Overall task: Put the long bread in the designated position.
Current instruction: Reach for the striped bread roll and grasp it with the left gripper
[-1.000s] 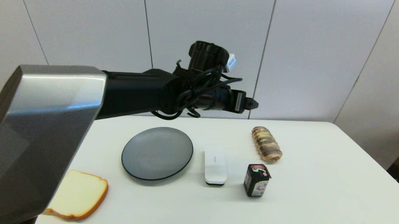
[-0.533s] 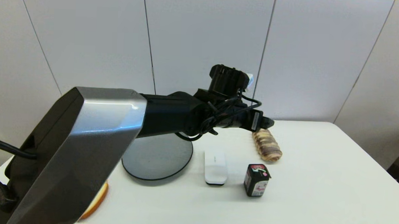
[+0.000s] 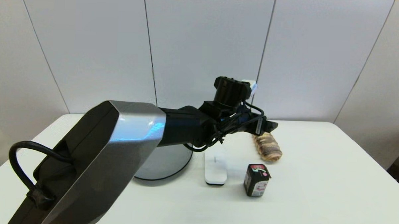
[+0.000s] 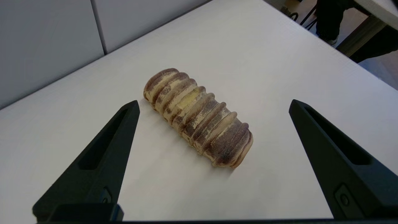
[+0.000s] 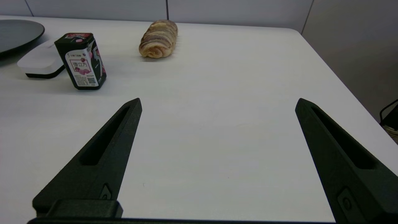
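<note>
The long bread (image 3: 270, 150), a ridged brown-and-tan loaf, lies on the white table at the back right. It also shows in the left wrist view (image 4: 199, 116) and the right wrist view (image 5: 159, 38). My left arm reaches across the table. Its left gripper (image 3: 272, 126) is still well above the table, short of the loaf. The left gripper (image 4: 214, 102) is open, with neither finger touching the loaf. My right gripper (image 5: 218, 101) is open and holds nothing, low over the table's front right part. No mark shows the designated position on the tabletop.
A dark-grey plate (image 3: 167, 164) sits left of centre, partly hidden by my left arm. A white remote (image 3: 215, 170) and a black carton (image 3: 256, 180) stand in front of the loaf. The table's right edge (image 5: 335, 81) is near my right gripper.
My left arm has swung down and to the right, bringing its gripper from high at the back to a lower spot, still short of the long bread. The arm now covers the table's front left.
</note>
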You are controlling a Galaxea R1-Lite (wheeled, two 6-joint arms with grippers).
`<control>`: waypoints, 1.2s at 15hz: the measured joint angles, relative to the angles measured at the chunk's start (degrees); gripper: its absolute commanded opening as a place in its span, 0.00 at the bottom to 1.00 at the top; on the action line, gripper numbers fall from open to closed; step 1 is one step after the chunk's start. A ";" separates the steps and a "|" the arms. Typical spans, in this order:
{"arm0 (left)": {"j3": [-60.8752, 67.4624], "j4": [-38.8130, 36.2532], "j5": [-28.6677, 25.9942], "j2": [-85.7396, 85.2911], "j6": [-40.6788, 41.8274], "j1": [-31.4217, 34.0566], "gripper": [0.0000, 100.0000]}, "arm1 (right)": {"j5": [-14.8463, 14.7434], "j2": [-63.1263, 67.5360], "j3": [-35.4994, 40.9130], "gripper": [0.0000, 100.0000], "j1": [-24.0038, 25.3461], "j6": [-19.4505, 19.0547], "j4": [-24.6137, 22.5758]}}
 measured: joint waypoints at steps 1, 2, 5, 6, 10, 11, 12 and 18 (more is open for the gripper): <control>0.00 -0.09 -0.07 0.38 0.00 0.00 1.00 | 0.05 0.00 0.00 1.00 0.00 -0.02 0.00; -0.07 -0.11 -0.13 0.62 -0.05 0.00 1.00 | 0.05 0.00 0.00 1.00 0.02 0.00 -0.02; -0.18 -3.73 -1.79 1.37 -0.24 -0.11 1.00 | 0.09 0.00 0.00 1.00 0.02 -0.02 0.00; -0.21 -6.16 -2.78 1.97 -0.46 -0.24 1.00 | 0.05 0.00 0.00 1.00 0.02 0.00 0.00; -0.16 -9.92 -3.55 5.42 -1.12 -1.21 1.00 | 0.06 0.00 0.00 1.00 0.00 0.00 -0.02; -0.16 -10.73 -3.57 6.36 -1.07 -1.46 1.00 | 0.05 0.00 0.00 1.00 0.00 0.00 0.00; -0.16 -12.19 -3.55 7.24 -0.93 -1.57 1.00 | 0.05 0.00 0.00 1.00 0.00 0.00 0.00; -0.44 -14.49 -3.68 11.02 -0.20 -2.01 1.00 | 0.05 0.00 0.00 1.00 0.00 -0.02 -0.02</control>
